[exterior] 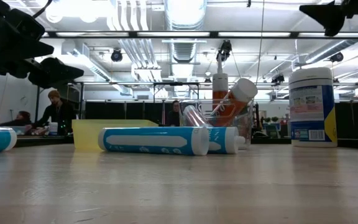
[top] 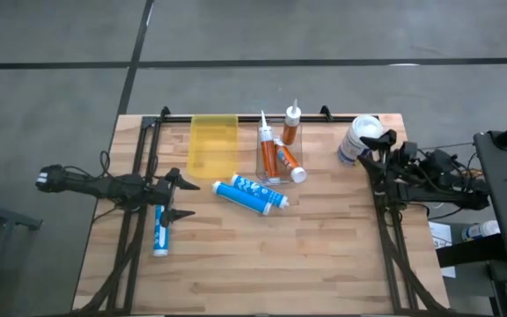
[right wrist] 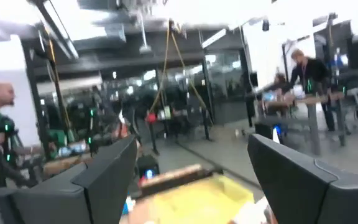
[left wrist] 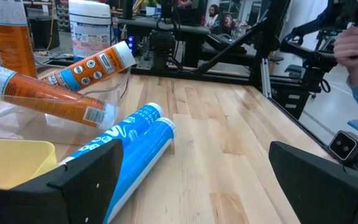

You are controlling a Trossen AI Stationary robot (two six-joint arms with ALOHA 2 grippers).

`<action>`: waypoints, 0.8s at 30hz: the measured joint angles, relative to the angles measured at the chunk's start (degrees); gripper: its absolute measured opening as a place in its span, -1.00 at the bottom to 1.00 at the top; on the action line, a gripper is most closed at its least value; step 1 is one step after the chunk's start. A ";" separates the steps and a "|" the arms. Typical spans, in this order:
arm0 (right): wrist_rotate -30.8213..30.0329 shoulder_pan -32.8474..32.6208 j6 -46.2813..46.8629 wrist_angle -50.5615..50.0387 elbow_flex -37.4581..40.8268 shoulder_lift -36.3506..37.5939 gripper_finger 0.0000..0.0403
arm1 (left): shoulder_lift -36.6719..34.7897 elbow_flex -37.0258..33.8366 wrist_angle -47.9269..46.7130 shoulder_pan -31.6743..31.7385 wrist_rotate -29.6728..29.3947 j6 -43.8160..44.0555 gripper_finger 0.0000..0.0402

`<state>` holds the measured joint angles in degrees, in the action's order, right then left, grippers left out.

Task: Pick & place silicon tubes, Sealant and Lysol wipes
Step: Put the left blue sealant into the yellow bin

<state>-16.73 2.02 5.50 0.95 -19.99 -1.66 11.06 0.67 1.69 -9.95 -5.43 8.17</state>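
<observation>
Left gripper (top: pixel 189 199) jaws wide open, holding nothing, above the table (top: pixel 324 255); one blue-and-white tube (top: pixel 160 231) lies just below them, two more blue tubes (top: pixel 250 194) lie ahead on the wood. Right gripper (top: pixel 385 151) jaws partly open, gripping nothing, raised right beside the Lysol wipes (top: pixel 359 139), which stand upright at the table's back right corner; contact cannot be told. Orange tubes (top: pixel 282 158) in clear tray, yellow bin (top: pixel 212 145) further off
</observation>
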 joint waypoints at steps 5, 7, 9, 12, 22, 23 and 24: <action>0.06 -0.02 -3.98 15.85 8.55 1.63 0.56 | 0.27 0.00 0.02 0.00 0.02 0.00 0.98; 0.07 -0.02 -5.26 20.07 11.98 1.50 0.56 | 0.45 0.00 0.04 0.01 0.00 0.00 0.98; 0.07 0.13 -5.23 26.14 15.53 1.37 0.55 | 0.43 0.00 0.00 0.00 0.02 0.00 0.98; 0.02 0.13 -4.38 32.45 19.46 1.58 0.53 | 0.55 0.01 0.00 0.01 0.02 0.01 0.98; 1.72 0.13 -9.31 21.45 19.48 1.17 0.50 | 0.58 0.00 0.00 0.00 0.01 0.00 0.98; 1.70 0.13 -10.93 18.01 19.48 1.13 0.51 | 0.58 0.00 0.00 0.00 0.00 0.00 0.98; 1.69 0.13 -12.46 14.57 19.48 1.13 0.51 | 0.58 0.00 -0.02 0.00 0.00 0.00 0.98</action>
<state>-15.04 2.15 -6.96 15.52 -0.51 -0.54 11.64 0.67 1.67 -9.95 -5.43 8.16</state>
